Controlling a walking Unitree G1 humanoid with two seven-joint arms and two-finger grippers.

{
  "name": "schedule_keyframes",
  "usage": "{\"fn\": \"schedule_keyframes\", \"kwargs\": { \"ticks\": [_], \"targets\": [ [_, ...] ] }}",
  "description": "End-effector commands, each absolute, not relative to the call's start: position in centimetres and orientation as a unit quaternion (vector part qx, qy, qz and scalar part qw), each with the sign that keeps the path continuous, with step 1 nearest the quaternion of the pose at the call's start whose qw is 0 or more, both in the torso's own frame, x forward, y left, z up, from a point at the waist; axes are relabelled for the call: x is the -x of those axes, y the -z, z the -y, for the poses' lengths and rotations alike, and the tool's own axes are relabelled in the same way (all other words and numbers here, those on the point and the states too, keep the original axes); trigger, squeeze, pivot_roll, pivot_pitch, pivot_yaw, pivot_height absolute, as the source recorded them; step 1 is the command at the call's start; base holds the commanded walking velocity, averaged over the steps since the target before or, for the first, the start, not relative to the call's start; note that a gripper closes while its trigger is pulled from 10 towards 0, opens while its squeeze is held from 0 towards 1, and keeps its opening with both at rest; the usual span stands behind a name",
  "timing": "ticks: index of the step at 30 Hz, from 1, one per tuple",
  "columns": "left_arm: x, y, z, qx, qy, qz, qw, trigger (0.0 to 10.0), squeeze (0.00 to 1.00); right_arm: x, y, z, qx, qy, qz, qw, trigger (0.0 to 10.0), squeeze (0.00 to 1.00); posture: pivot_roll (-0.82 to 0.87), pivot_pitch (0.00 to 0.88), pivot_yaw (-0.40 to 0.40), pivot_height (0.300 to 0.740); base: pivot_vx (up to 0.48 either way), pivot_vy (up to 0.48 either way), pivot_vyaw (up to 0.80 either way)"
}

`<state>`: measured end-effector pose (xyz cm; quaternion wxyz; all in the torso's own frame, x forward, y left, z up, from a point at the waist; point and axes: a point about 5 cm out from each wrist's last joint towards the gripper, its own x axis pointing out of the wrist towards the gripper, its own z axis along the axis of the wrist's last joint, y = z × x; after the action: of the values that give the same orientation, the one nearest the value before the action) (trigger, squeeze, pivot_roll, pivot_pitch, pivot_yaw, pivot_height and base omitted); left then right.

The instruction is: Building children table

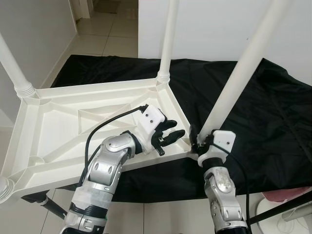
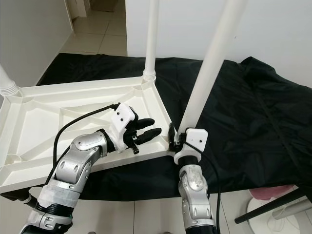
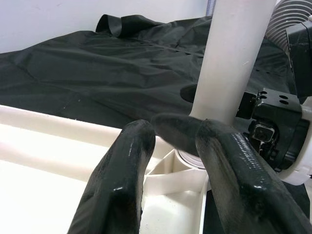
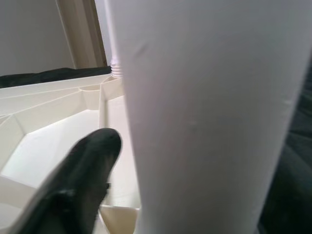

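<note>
Table top point(image 1: 58, 126), white moulded plastic w/ ribs on the underside, lies upside down on the black cloth point(image 1: 273, 112) over a low stand, so its legs point up; everything below is placed relative to that top. At its far corner one leg point(image 1: 168, 34) stands already seated; another leg point(image 1: 13, 68) stands at the far corner on my left side, and a leg base point(image 1: 4, 189) shows at the near corner on that side. My right gripper point(image 1: 197, 139) is at the near corner on my right side, open round the fourth leg point(image 1: 239, 68) just above its socket; leg leans a bit outward from the top, so I judge it's not fully home yet. In the right wrist view one black finger point(image 4: 78, 185) stands clear of the leg's smooth white wall. My left gripper point(image 1: 168, 134) hovers just over the top's rim beside that same corner, fingers parted narrow, holding nothing; left wrist view has the fingers point(image 3: 122, 180) aimed at the socket and leg base. Handling, as I judge it: hollow plastic, light, stiff enough but the long leg gives leverage, so a grip low near the socket is best for twisting or pressing in. Surface looks glossy and slippery, round, so pads may slide under torque. Top is light too and could skate on the cloth; left should bear down on the rim near the corner to steady it.
</note>
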<state>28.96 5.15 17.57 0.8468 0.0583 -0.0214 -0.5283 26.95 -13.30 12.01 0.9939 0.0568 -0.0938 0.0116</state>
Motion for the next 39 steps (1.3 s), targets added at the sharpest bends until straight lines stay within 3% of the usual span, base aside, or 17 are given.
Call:
{"fn": "schedule_keyframes", "kwargs": {
  "ticks": [1, 2, 3, 11, 16, 28, 29, 30, 32, 39],
  "targets": [
    [-29.6, -17.3, -5.4, -0.055, 0.466, 0.021, 0.883, 10.0, 0.00, -27.0, -12.0, 13.5, -0.060, -0.019, 0.096, 0.993, 10.0, 0.46, -0.03, 0.000, -0.051, 0.740, 0.000, 0.000, 0.00],
    [-29.6, -17.3, -5.4, -0.055, 0.466, 0.021, 0.883, 10.0, 0.00, -27.0, -12.0, 13.5, -0.060, -0.019, 0.096, 0.993, 10.0, 0.46, -0.03, 0.000, -0.051, 0.740, 0.000, 0.000, 0.00],
    [-29.6, -17.4, -5.3, -0.055, 0.467, 0.021, 0.882, 10.0, 0.00, -27.2, -12.2, 13.8, -0.054, -0.025, 0.102, 0.993, 10.0, 0.00, -0.03, 0.000, -0.052, 0.740, 0.000, 0.000, 0.00],
    [-29.6, -17.4, -5.3, -0.054, 0.467, 0.022, 0.882, 10.0, 0.00, -27.9, -12.7, 14.9, -0.044, -0.052, 0.112, 0.991, 10.0, 0.00, -0.03, 0.000, -0.051, 0.740, 0.000, 0.000, 0.00],
    [-29.7, -17.5, -5.3, -0.054, 0.465, 0.023, 0.884, 10.0, 0.00, -29.0, -13.6, 16.7, -0.008, -0.134, 0.118, 0.984, 10.0, 0.00, -0.03, 0.000, -0.054, 0.740, 0.000, 0.000, 0.00],
    [-29.9, -17.8, -5.6, -0.056, 0.460, 0.026, 0.886, 10.0, 0.00, -29.7, -14.0, 18.5, 0.029, -0.237, 0.099, 0.966, 10.0, 0.00, -0.02, 0.000, -0.040, 0.740, 0.000, 0.000, 0.00],
    [-29.9, -17.8, -5.7, -0.057, 0.460, 0.027, 0.886, 10.0, 0.00, -29.7, -14.0, 18.6, 0.030, -0.248, 0.097, 0.963, 5.3, 0.00, -0.02, 0.000, -0.040, 0.740, 0.000, 0.000, 0.00],
    [-29.9, -17.8, -5.7, -0.057, 0.460, 0.027, 0.886, 10.0, 0.00, -29.7, -14.0, 18.6, 0.030, -0.248, 0.097, 0.963, 5.3, 0.00, -0.02, 0.000, -0.040, 0.740, 0.000, 0.000, 0.00],
    [-30.1, -17.9, -5.6, -0.056, 0.461, 0.028, 0.885, 10.0, 0.00, -29.9, -13.7, 19.2, 0.032, -0.280, 0.074, 0.957, 0.0, 0.00, -0.03, 0.000, -0.037, 0.740, 0.000, 0.000, 0.00],
    [-30.1, -18.0, -5.6, -0.056, 0.460, 0.029, 0.886, 10.0, 0.00, -29.9, -13.4, 19.4, 0.023, -0.297, 0.062, 0.953, 0.0, 0.00, -0.03, 0.000, -0.036, 0.740, 0.000, 0.000, 0.00]
  ]
}}
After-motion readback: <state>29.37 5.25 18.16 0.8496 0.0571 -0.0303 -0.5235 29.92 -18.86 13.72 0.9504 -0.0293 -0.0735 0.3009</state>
